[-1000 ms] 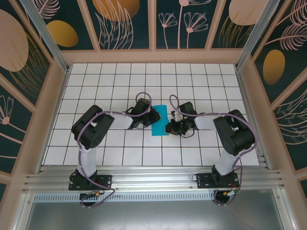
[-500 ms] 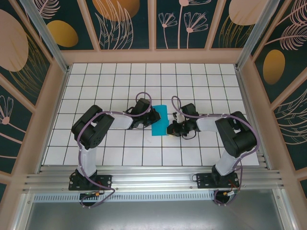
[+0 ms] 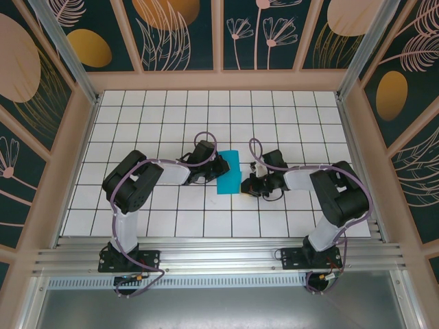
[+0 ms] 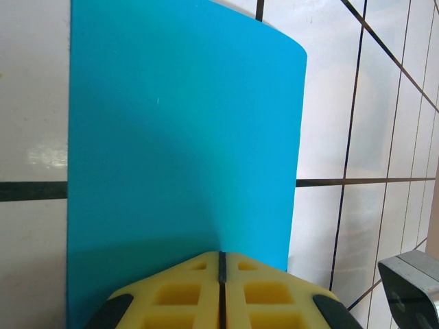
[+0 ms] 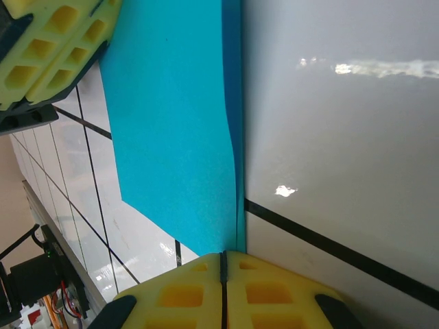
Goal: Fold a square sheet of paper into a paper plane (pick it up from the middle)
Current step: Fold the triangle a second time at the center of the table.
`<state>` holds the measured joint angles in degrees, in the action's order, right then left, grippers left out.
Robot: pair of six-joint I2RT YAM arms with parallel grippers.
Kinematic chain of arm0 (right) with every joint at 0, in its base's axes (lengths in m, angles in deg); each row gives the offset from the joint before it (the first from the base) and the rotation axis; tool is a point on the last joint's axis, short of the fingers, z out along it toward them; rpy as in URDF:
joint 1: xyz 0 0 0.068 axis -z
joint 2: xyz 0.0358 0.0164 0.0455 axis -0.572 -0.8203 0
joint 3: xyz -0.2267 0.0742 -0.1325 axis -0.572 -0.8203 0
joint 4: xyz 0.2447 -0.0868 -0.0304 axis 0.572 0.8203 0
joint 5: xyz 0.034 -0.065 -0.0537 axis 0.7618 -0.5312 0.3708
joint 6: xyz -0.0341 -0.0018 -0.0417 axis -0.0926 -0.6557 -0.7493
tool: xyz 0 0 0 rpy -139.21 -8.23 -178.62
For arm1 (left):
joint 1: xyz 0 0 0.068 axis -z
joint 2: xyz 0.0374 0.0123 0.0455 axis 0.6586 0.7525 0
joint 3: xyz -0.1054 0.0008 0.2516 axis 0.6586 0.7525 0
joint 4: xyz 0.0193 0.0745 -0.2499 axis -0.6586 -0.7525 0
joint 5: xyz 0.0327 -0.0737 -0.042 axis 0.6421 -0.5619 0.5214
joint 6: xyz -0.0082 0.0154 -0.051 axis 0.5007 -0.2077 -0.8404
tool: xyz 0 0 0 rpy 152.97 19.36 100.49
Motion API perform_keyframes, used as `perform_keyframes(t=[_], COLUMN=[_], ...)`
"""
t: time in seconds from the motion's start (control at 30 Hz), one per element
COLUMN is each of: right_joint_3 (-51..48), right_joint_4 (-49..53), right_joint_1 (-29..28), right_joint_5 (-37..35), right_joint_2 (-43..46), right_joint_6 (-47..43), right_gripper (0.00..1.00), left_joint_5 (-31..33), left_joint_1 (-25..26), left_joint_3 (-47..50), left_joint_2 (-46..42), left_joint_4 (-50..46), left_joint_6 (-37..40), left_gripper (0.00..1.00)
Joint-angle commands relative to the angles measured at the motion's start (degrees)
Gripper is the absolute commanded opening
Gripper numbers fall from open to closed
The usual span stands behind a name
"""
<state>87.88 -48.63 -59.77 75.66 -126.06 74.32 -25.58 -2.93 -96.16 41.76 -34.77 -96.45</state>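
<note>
Centrally on the white gridded surface (image 3: 164,116) lies the square sheet of paper (image 3: 228,173), a teal shape that now reads as a rectangle, longer away from the arm bases than across. It sits between the two arms, slightly tilted against the grid lines.

The left claw (image 3: 219,168) reaches in from the left and meets the sheet's left edge. From its own wrist camera the left claw (image 4: 221,274) has its yellow pads (image 4: 178,295) pressed together, with only a thin dark seam between them. Teal paper (image 4: 185,137) spreads out ahead of the tips and to their left, flat on the tiles, its far right corner slightly bowed. Whether paper is caught in that seam or simply lies under the tips, I cannot tell.

The right claw (image 3: 245,185) comes in from the right, at the sheet's near right corner. In its wrist view the right claw (image 5: 223,274) is likewise closed, pad against pad, with the tips right at the corner of the paper (image 5: 171,123). Along that edge a darker strip shows a second layer beneath the top one, so the sheet is doubled over. I cannot tell whether the corner is pinched. The left claw (image 5: 62,41) appears at the opposite edge of the sheet.
</note>
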Motion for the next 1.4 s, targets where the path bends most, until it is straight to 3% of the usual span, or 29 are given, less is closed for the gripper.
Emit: perform_keyframes(t=[0.0,0.4,0.67,0.9,1.23,1.37], right_joint_3=[-1.5,3.0,6.8,8.7,5.4,5.3], right_joint_4=[9.3,6.5,1.8,4.9,3.6,2.9], right_joint_1=[0.5,0.2,-1.6,-2.1,-1.8,-1.8], right_joint_5=[-5.2,-3.3,0.7,-3.1,-4.9,-4.8], right_joint_2=[0.8,8.7,1.9,-5.0,-8.4,-8.4], right_joint_6=[-0.5,2.7,4.2,1.1,1.7,2.3], right_gripper=[0.09,0.11,0.12,0.12,0.10,0.09], left_joint_5=[3.2,3.1,3.2,3.0,1.7,-2.0], left_joint_1=[-0.2,-0.3,-0.3,-0.3,-0.2,-0.2], left_joint_3=[1.6,1.5,1.6,1.5,-1.1,-0.3], left_joint_2=[2.7,2.4,2.1,1.8,-4.9,-7.0], left_joint_4=[-9.6,-9.5,-9.4,-9.4,-9.5,-6.7], left_joint_6=[2.1,2.2,2.2,2.2,5.3,5.0], left_gripper=[0.11,0.11,0.11,0.12,0.25,0.26])
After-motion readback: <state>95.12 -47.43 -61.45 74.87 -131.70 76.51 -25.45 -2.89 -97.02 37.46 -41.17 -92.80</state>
